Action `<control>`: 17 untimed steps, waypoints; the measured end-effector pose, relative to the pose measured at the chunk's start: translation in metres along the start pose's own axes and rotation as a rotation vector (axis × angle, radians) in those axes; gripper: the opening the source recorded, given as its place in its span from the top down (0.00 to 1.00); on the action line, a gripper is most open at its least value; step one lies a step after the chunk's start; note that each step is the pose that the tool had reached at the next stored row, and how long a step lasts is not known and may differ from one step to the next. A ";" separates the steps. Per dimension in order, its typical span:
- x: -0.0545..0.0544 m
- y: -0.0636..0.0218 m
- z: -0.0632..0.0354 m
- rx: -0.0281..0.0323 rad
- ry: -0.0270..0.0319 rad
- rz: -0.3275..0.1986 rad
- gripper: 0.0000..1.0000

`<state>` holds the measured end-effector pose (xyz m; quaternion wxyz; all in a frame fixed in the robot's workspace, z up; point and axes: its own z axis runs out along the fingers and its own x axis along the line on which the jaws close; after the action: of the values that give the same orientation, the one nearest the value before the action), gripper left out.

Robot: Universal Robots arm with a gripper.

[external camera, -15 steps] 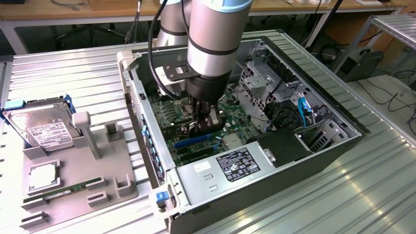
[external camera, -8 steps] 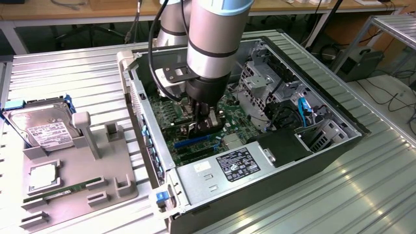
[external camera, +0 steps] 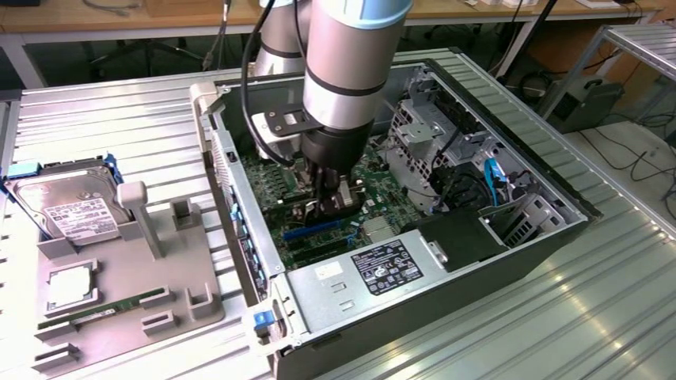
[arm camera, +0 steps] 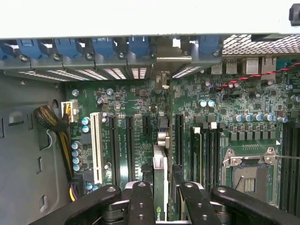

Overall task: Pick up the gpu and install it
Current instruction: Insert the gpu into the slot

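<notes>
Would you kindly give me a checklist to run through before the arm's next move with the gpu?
1. gpu gripped in the end effector: ok.
2. gpu standing edge-on over the motherboard: ok.
3. gpu's lower edge fully seated: cannot tell.
4. Cable bundle apart from the gpu: ok.
5. Computer case open for access: ok.

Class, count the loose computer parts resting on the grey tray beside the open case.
3: a hard drive at the far end of the tray, a square silver chip mid-tray, a green memory stick nearest the camera. The tray's uprights may hide others.
</notes>
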<state>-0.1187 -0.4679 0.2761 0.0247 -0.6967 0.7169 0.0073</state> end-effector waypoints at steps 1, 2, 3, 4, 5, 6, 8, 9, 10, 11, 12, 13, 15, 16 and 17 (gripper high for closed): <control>0.000 0.0000 0.0007 -0.0004 -0.0005 0.000 0.73; 0.000 0.0000 0.0013 -0.0007 -0.0009 0.000 0.73; 0.000 0.0000 0.0021 -0.0010 -0.0016 0.000 0.73; 0.000 0.0001 0.0030 -0.0013 -0.0025 0.000 0.73; 0.000 0.0001 0.0038 -0.0015 -0.0035 0.000 0.73; 0.000 0.0002 0.0048 -0.0020 -0.0053 0.000 0.73; 0.000 0.0004 0.0062 -0.0029 -0.0080 0.000 0.73; 0.000 0.0005 0.0068 -0.0035 -0.0090 0.000 0.73; 0.000 0.0006 0.0073 -0.0042 -0.0096 0.000 0.73; 0.000 0.0007 0.0078 -0.0049 -0.0099 0.000 0.73; 0.000 0.0009 0.0082 -0.0058 -0.0099 0.000 0.73; 0.000 0.0013 0.0085 -0.0071 -0.0097 0.000 0.73; 0.001 0.0022 0.0091 -0.0098 -0.0097 0.001 0.73; 0.001 0.0025 0.0093 -0.0111 -0.0097 0.001 0.73; 0.001 0.0028 0.0095 -0.0122 -0.0097 0.001 0.73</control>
<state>-0.1212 -0.4679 0.2665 0.0239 -0.6966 0.7169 0.0150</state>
